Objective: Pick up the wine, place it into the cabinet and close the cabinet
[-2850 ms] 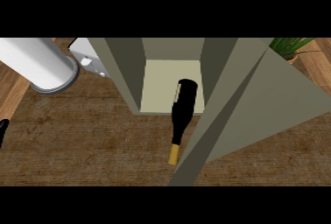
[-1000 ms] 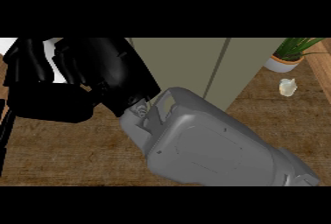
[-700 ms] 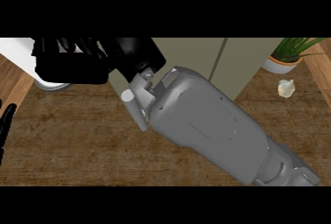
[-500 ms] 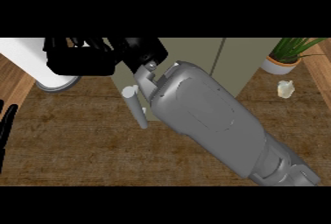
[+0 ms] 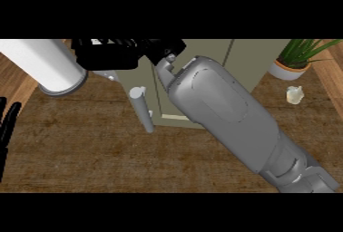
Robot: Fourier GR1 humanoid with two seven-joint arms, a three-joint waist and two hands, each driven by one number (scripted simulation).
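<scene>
Right hand covers one cabinet's top-left corner.

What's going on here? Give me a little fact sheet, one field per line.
Setting: wooden counter
Cabinet: doors look shut
Cabinet handle: grey bar, hand not on it
Right hand: black, up at cabinet's left side
Left hand: at left edge, resting
Wine: not visible
Also present: potted plant, garlic bulb, white cylinder

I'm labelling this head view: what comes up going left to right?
Left robot hand → white cylinder → right robot hand → cabinet handle → right forearm → garlic bulb, with the potted plant above it.
</scene>
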